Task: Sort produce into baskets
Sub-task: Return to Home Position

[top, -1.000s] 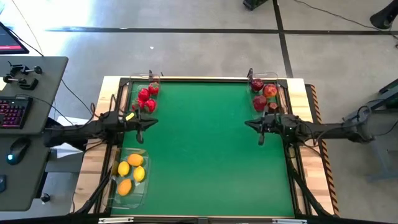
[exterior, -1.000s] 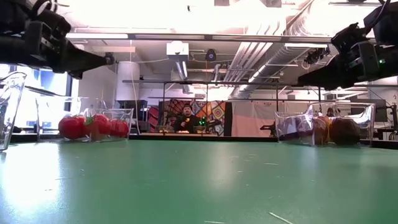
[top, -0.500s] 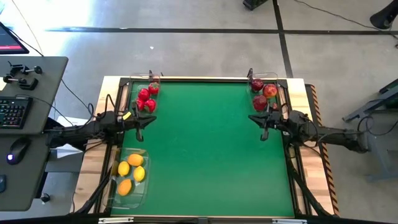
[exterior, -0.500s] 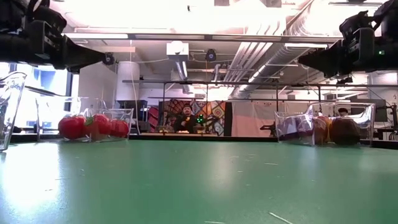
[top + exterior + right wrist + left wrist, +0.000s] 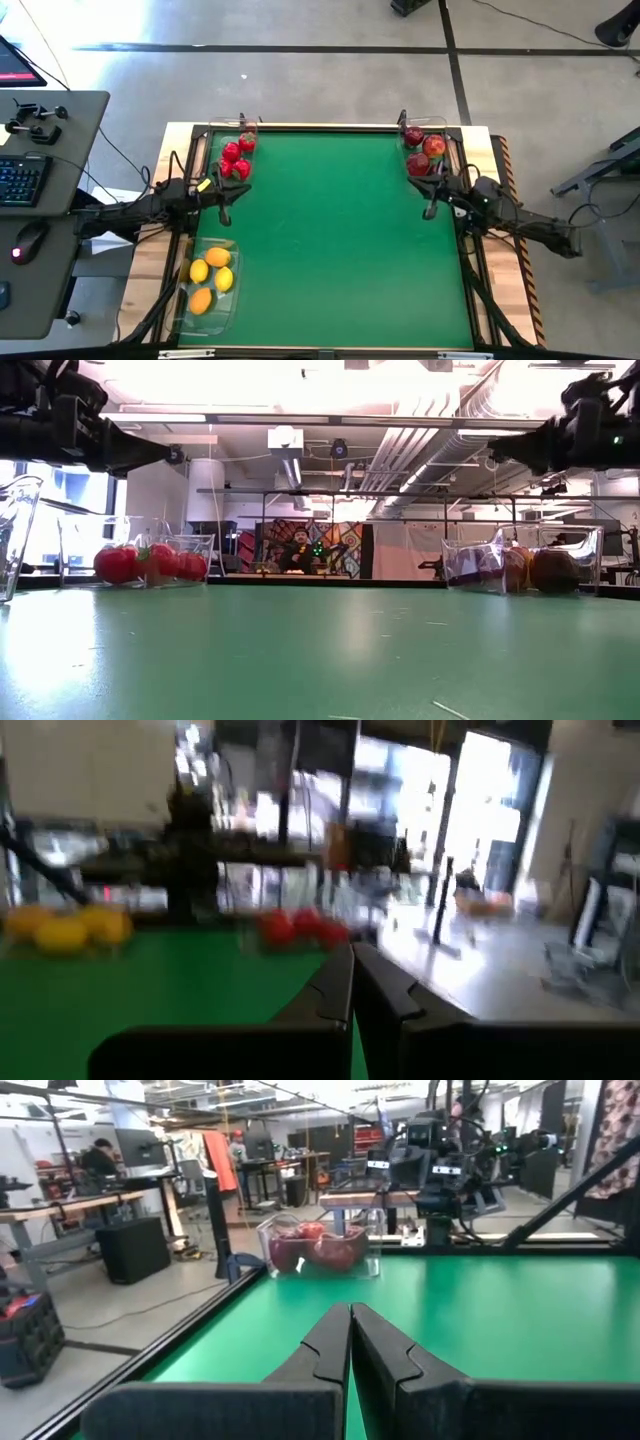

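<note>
Three clear baskets stand at the table's rims. The far-left basket (image 5: 240, 124) holds small red fruits (image 5: 236, 158), the far-right basket (image 5: 425, 122) holds dark red and red-yellow apples (image 5: 424, 153), and the near-left basket (image 5: 205, 322) holds yellow-orange lemons (image 5: 211, 272). My left gripper (image 5: 224, 212) hangs shut above the mat's left edge, between the two left baskets. My right gripper (image 5: 430, 209) hangs shut above the mat's right edge, just near of the apple basket. Both are raised and hold nothing, as the wrist views show for the left gripper (image 5: 350, 1315) and the right gripper (image 5: 352, 955).
The green mat (image 5: 335, 240) between the arms bears no loose fruit. A desk with a keyboard (image 5: 22, 180) and a mouse stands off the table's left. A person (image 5: 297, 550) sits far behind the table.
My right arm has swung about its base, so that it now slants toward the far left. Its shut gripper has drawn a little toward the table's right edge and risen. My left gripper has kept its place, shut.
</note>
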